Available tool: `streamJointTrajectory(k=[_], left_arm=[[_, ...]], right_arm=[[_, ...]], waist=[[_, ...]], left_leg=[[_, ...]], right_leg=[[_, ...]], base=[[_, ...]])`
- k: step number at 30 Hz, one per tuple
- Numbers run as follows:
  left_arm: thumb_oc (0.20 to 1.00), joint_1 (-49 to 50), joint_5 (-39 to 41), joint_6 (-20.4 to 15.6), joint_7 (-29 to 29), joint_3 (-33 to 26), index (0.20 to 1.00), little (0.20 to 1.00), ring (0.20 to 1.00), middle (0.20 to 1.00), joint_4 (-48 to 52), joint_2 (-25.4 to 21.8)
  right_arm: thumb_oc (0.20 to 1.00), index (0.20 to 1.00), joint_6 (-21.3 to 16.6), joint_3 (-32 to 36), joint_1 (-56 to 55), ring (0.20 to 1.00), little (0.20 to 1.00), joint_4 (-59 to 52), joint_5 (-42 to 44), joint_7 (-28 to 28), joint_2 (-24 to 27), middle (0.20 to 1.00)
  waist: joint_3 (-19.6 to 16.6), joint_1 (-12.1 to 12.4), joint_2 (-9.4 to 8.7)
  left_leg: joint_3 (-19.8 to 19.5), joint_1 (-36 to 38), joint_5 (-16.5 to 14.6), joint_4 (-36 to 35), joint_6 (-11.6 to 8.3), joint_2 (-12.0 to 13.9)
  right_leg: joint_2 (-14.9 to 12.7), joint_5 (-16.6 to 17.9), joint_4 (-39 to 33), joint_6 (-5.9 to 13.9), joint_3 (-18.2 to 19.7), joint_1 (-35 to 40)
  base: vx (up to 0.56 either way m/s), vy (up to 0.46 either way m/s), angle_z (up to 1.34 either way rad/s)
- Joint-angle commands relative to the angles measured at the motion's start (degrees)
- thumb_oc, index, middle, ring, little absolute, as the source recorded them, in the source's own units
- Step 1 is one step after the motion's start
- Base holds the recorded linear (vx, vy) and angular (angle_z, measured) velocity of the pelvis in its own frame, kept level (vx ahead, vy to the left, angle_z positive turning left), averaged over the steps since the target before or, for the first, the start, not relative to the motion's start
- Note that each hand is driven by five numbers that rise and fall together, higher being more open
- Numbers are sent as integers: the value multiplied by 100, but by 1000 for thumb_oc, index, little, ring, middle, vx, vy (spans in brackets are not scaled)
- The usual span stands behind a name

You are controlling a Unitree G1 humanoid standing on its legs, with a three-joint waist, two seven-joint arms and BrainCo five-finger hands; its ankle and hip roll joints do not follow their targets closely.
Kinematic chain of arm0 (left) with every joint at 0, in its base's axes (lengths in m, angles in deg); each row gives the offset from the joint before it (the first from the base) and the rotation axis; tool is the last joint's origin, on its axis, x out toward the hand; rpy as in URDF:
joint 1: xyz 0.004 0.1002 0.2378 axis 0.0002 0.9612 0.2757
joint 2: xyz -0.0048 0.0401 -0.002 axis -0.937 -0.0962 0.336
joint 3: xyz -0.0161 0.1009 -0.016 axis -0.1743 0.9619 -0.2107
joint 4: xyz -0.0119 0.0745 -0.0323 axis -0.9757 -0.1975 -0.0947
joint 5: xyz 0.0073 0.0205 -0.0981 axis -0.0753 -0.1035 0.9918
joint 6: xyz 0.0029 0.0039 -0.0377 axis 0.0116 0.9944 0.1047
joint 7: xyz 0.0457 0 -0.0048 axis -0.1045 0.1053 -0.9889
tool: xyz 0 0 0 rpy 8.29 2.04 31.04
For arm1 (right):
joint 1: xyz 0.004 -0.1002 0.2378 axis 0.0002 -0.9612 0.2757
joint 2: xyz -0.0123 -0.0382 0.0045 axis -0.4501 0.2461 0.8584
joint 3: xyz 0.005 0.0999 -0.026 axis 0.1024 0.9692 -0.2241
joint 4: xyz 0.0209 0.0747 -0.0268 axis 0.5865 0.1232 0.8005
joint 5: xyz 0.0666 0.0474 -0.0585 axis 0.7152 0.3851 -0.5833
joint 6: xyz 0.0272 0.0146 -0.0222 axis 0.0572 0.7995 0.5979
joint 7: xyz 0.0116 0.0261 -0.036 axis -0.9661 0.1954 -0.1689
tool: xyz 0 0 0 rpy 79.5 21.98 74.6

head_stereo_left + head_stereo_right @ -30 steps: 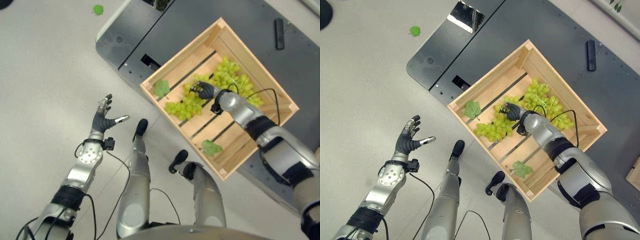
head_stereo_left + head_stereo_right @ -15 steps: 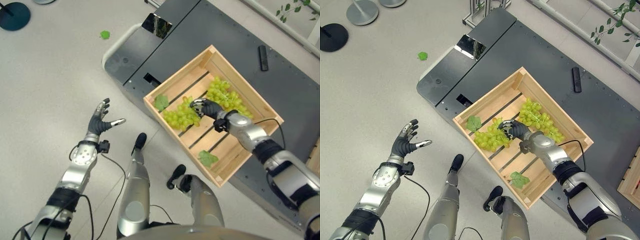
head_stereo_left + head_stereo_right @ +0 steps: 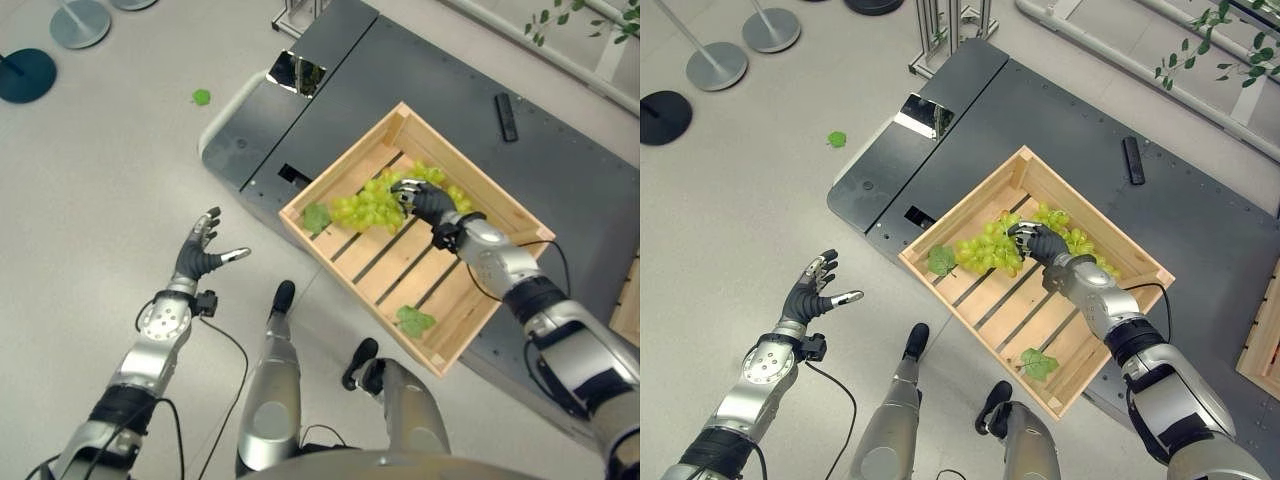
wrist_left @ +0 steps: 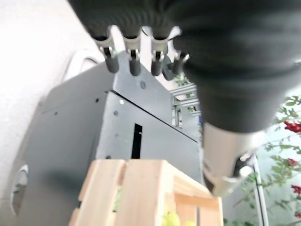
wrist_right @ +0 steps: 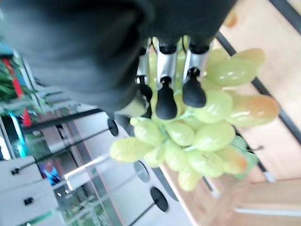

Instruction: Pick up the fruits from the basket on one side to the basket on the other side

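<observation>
The left hand (image 3: pixel 200 255) hangs over the bare floor with its fingers spread wide, holding nothing. Next comes a wooden crate (image 3: pixel 970 235) on a dark grey platform (image 3: pixel 960 90). The right hand (image 3: pixel 1038 241) curls around a bunch of green grapes (image 3: pixel 985 250) lifted above the crate. More grapes (image 3: pixel 1080 245) lie behind it.

Its wrist camera shows dark fingertips (image 5: pixel 165 101) pinching the grapes up close. The head views show loose leaves, one on the floor (image 3: pixel 837 139) and two in the crate.

The floor is pale grey, with round stand bases (image 3: pixel 770 28) nearby.

Half a second ago the bunch sat lower on the slats.
</observation>
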Motion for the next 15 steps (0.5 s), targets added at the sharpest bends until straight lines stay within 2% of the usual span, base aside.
streamJointTrajectory(k=[1,6,15], left_arm=[[1000,50,157,-243,21,-202,1000,1000,1000,1000,168,-2],[1000,224,103,-220,23,-250,1000,1000,1000,1000,140,-20],[1000,259,-144,-216,22,-173,1000,1000,1000,1000,286,-94]], right_arm=[[200,200,-451,194,368,200,200,-324,511,45,-7,200],[200,200,-734,585,415,200,200,-790,926,249,-40,200],[200,200,-793,480,545,200,200,-1365,871,266,259,200]], waist=[[-252,-199,-169],[-443,-346,-163],[-635,-538,-231]], left_leg=[[261,411,-692,269,255,-193],[370,540,-783,294,290,-183],[490,638,-875,339,324,-171]], right_leg=[[-58,1224,-1531,501,72,334],[-49,1229,-1556,520,246,375],[-30,1227,-1558,529,407,406]], base=[[30,30,-10],[43,29,-12],[19,11,-5]])
